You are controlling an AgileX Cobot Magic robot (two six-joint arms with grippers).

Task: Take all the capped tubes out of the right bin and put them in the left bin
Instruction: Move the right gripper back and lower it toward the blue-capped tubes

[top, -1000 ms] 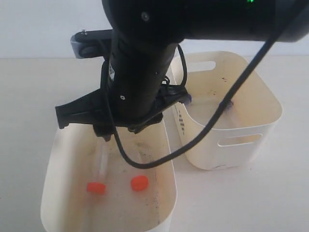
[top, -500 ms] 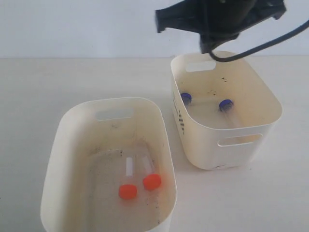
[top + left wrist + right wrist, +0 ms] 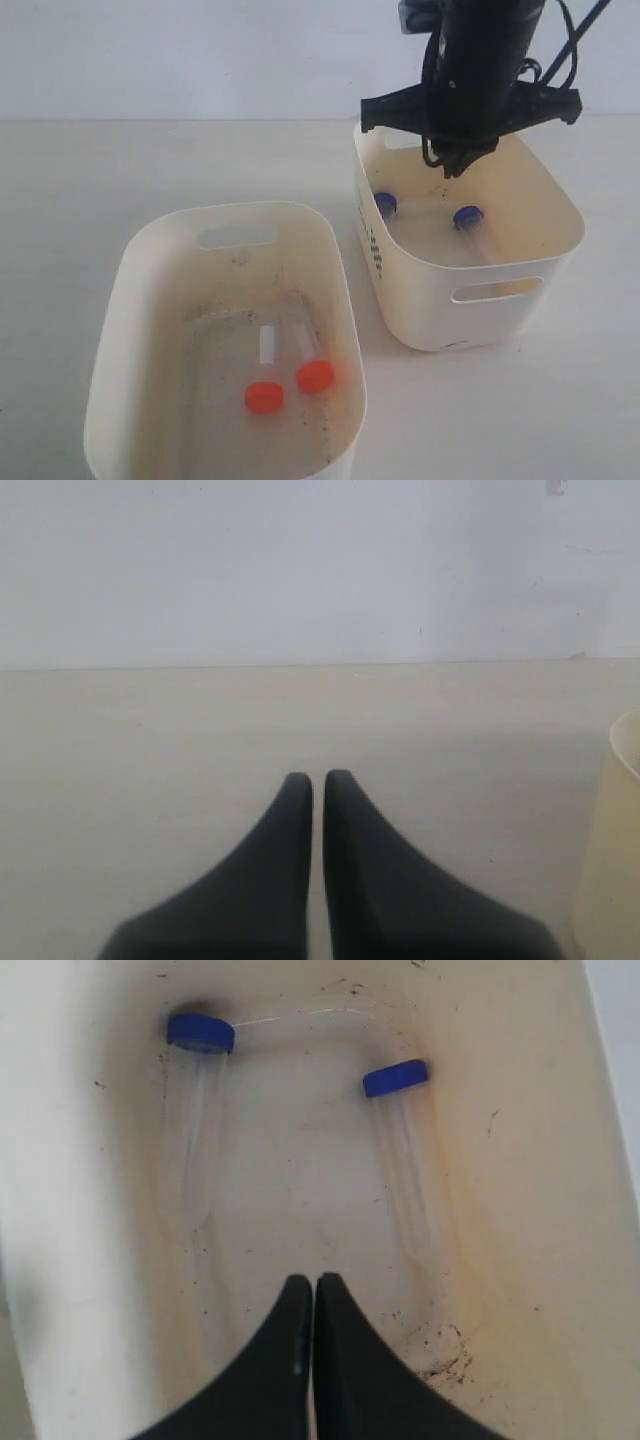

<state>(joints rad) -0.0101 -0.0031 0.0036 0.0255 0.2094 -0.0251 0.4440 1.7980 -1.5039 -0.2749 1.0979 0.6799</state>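
Only in the exterior view: orange-capped tubes (image 3: 314, 375) in the left bin (image 3: 160, 290) (left hand (image 3: 317, 777), right hand (image 3: 307, 1280), both pressed together).

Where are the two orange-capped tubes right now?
In the exterior view, both orange-capped tubes lie side by side on the floor of the left bin, lower left.

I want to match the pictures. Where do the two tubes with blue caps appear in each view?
Exterior view: the blue-capped tubes lie inside the right bin, right of centre, below the right gripper.
Left wrist view: not in it.
Right wrist view: both blue-capped tubes lie on the bin floor, beyond the shut right gripper.
Shared landmark: the right bin's cream wall, seen in the exterior and right wrist views.
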